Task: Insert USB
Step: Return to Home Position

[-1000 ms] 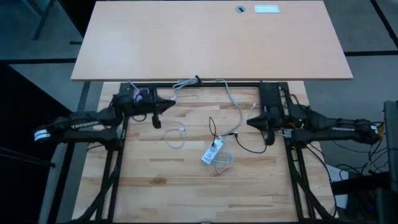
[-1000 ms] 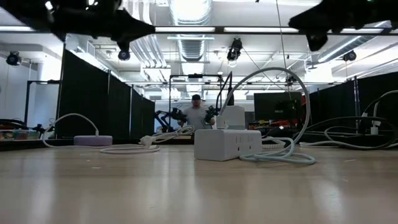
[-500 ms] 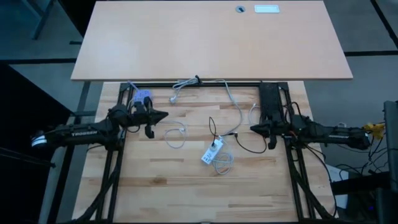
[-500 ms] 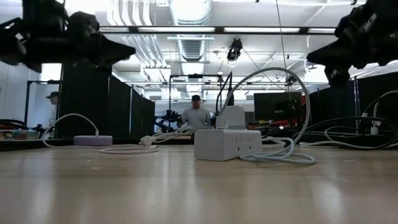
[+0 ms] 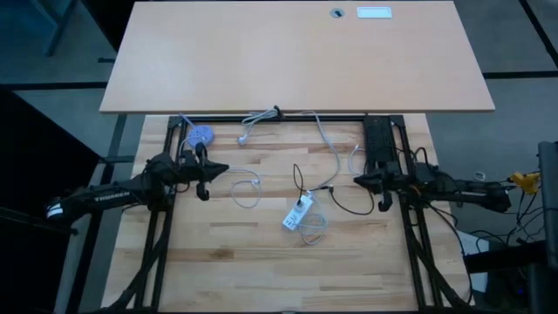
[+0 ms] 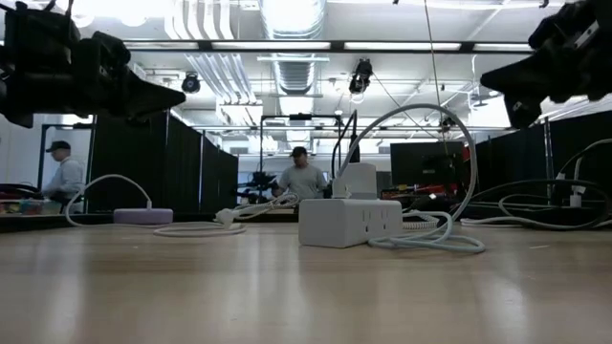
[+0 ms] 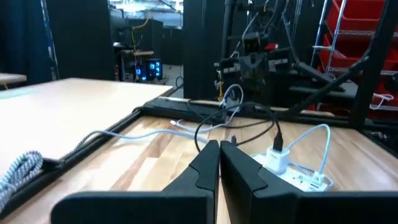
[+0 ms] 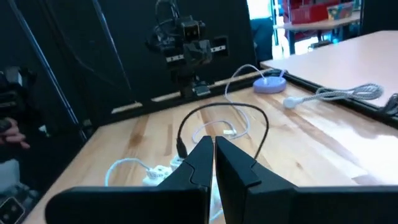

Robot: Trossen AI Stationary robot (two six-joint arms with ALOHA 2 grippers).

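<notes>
White outlet extension (image 5: 299,212) lying flat, white adapter (image 6: 355,180) seated on top. Left of it, left gripper (image 5: 202,177), fingers together, empty; right of it, right gripper (image 5: 381,190), same. Danger: snagging the black cable (image 5: 349,212) just right of it, tugging plugs loose.

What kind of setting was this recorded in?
Probably a robotics lab in an open industrial hall: exposed ceiling ducts and strip lights overhead, black partition curtains dividing bays, and a person working at another station farther back.
</notes>
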